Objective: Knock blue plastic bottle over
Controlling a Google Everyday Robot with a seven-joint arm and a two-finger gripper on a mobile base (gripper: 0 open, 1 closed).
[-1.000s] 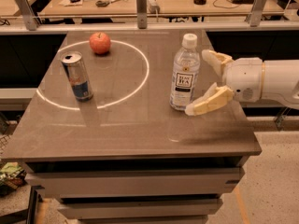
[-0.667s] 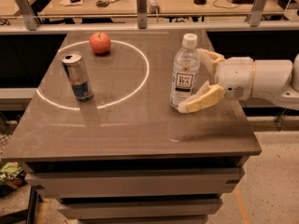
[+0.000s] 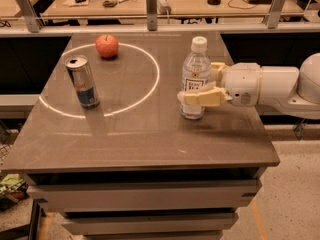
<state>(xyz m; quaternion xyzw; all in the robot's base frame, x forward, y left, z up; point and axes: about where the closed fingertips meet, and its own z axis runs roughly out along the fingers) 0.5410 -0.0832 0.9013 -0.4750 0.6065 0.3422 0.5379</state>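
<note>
Table: a brown tabletop (image 3: 150,144) with a white circle (image 3: 156,79) marked on it, which serves as the reference for every place below.
Blue plastic bottle: the blue plastic bottle (image 3: 195,71) stands upright just outside the circle, on the side nearer the right of the view. Its white cap (image 3: 199,44) is on and its label (image 3: 193,85) faces the camera.
Gripper: the gripper (image 3: 199,83) is at the bottle, also outside the circle on that same side. Its jaws are spread apart with the bottle standing between them.
Fingers: the near finger (image 3: 205,97) lies across the front of the bottle's lower body. The far one shows only in part behind the bottle, and whether either presses on the plastic cannot be told.
Arm: the white arm (image 3: 270,84) reaches in from the right, away from the circle, held roughly level above the tabletop.
Can: a silver-blue drink can (image 3: 83,81) stands upright inside the circle, toward its left part.
Apple: a red apple (image 3: 107,46) sits at the circle's far arc, just inside the line.
</note>
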